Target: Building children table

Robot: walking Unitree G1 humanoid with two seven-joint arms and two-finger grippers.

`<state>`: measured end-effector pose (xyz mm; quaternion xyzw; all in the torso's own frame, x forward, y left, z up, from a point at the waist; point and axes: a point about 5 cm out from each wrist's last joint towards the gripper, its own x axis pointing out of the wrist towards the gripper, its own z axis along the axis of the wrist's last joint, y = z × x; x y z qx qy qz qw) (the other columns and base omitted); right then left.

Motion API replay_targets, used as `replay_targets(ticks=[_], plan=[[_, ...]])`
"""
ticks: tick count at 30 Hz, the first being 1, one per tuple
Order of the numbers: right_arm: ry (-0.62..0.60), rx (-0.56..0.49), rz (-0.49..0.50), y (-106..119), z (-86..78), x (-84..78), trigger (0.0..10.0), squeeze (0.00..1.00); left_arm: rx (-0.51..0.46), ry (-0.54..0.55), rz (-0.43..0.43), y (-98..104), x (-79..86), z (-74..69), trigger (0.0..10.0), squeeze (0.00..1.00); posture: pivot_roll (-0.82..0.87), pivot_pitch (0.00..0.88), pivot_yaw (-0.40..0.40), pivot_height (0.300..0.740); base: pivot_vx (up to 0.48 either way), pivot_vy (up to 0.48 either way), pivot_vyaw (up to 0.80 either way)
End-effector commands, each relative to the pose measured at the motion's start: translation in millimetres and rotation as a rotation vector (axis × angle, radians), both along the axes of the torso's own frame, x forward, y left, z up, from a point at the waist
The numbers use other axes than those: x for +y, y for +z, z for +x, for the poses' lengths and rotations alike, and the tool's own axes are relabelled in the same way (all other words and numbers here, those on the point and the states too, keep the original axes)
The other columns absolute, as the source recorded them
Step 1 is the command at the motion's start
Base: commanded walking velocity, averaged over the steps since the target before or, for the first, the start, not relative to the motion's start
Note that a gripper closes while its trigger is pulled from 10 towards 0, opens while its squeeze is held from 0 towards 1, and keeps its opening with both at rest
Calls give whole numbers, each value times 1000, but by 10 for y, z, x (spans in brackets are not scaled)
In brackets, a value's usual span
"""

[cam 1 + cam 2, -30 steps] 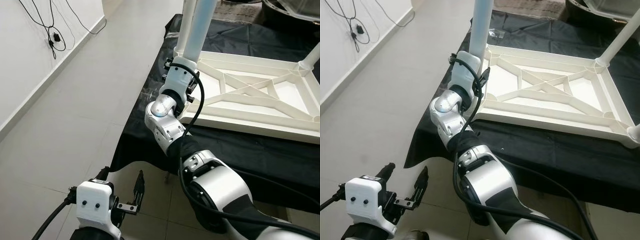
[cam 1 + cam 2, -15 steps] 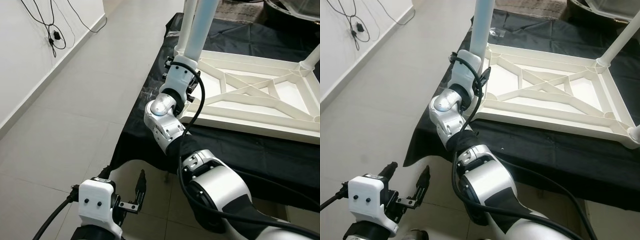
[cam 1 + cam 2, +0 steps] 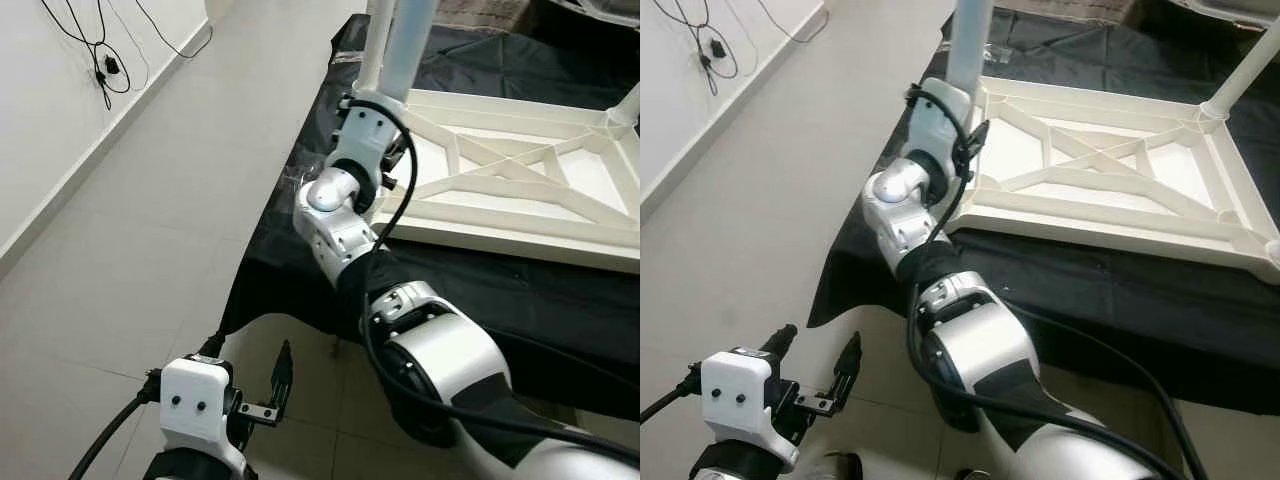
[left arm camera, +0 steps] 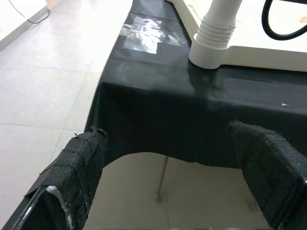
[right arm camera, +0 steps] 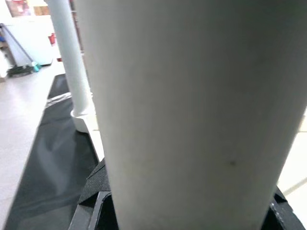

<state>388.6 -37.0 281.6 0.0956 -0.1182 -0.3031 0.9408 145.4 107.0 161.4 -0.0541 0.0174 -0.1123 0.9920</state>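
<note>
Upturned white tabletop [image 3: 1110,190], ribbed underside up, lying on black cloth [image 3: 1120,300] over a work surface. Three upright white legs counted: near-corner leg [image 3: 405,45], second leg [image 3: 375,40] just behind it, far-corner leg [image 3: 1240,75]. Right gripper [image 5: 187,211] raised at the near corner, fingers pinching the near-corner leg, black pads against it. Left gripper [image 3: 262,385] low over tiled floor [image 3: 130,250], beside the cloth's hanging edge, fingers [image 4: 79,167] spread wide, holding nothing. Black cables [image 3: 100,60] against the wall. Containers at the far right, no legible writing.

Camera view nearer the tabletop [image 3: 520,170]
</note>
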Motion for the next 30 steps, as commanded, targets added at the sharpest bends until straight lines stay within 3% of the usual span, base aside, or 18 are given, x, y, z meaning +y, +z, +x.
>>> replay_targets(ticks=[1, 7, 14, 17, 20, 22, 24, 28, 29, 30], plan=[[-30, 56, 73, -102, 20, -83, 10000, 0, 23, -3, 3, -52, -3, -18, 10000, 0, 177, 202, -42, 740, 0, 0, 0], [-20, 104, 50, -256, 7, -63, 10000, 0, 24, -1, 4, -55, 2, -19, 10000, 0, 177, 202, -42, 740, 0, 0, 0], [-42, 287, 48, -802, -66, -102, 10000, 0, 27, -4, 5, -61, -3, -22, 10000, 0, 176, 207, -42, 740, 0, 0, 0], [-50, 297, 50, -851, -70, -131, 10000, 0, 27, -4, 6, -61, -2, -23, 10000, 0, 176, 207, -42, 740, 0, 0, 0], [-129, 339, 1, -1006, -65, -372, 10000, 0, 24, -2, 2, -53, -13, -14, 10000, 0, 180, 213, -41, 740, 0, 0, 0], [-137, 344, -4, -1023, -67, -399, 10000, 0, 23, -2, 1, -52, -14, -13, 10000, 0, 180, 213, -41, 740, 0, 0, 0], [-220, 385, -4, -1110, -69, -627, 10000, 0, 14, -29, 14, -58, -54, 25, 10000, 0, 183, 227, -37, 740, 0, 0, 0], [-243, 397, -3, -1134, -73, -692, 10000, 0, 12, -36, 18, -60, -66, 35, 10000, 0, 183, 227, -37, 740, 0, 0, 0], [-310, 418, 14, -1150, -71, -864, 10000, 0, 4, -53, 12, -54, -109, 75, 10000, 0, 183, 227, -37, 740, 0, 0, 0], [-310, 418, 14, -1150, -71, -864, 10000, 0, 4, -53, 12, -54, -109, 75, 10000, 0, 183, 227, -37, 740, 0, 0, 0]])
